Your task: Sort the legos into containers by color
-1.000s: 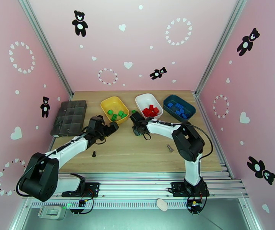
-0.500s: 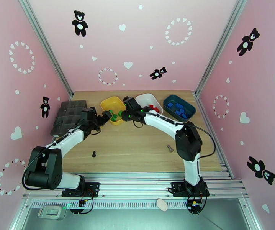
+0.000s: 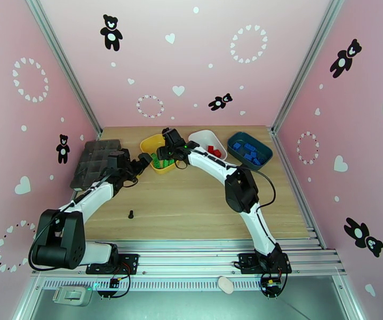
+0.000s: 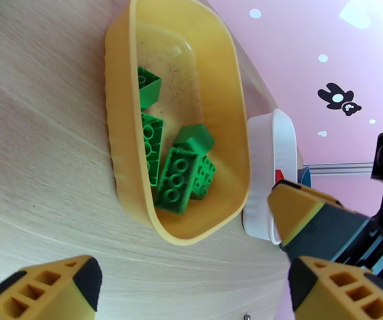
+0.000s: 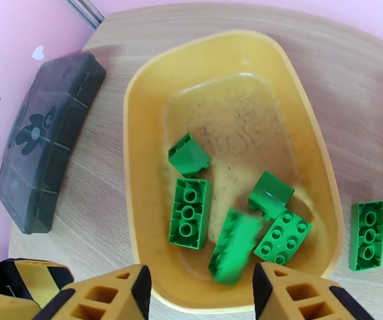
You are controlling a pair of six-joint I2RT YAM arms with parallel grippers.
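There are three containers: a yellow tub (image 5: pixel 132 172), a white tub (image 3: pixel 201 136) and a teal tub (image 3: pixel 238 136). Six green bricks (image 5: pixel 189 212) show, five inside the yellow tub and one outside. The red bricks (image 3: pixel 214 152) and blue bricks (image 3: pixel 249 150) are too small to count.

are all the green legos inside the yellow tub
No, one green lego lies outside the yellow tub, just beyond its right rim in the right wrist view.

Bright, even light, soft shadows (1 green lego (image 5: pixel 233 245) is motion-blurred).
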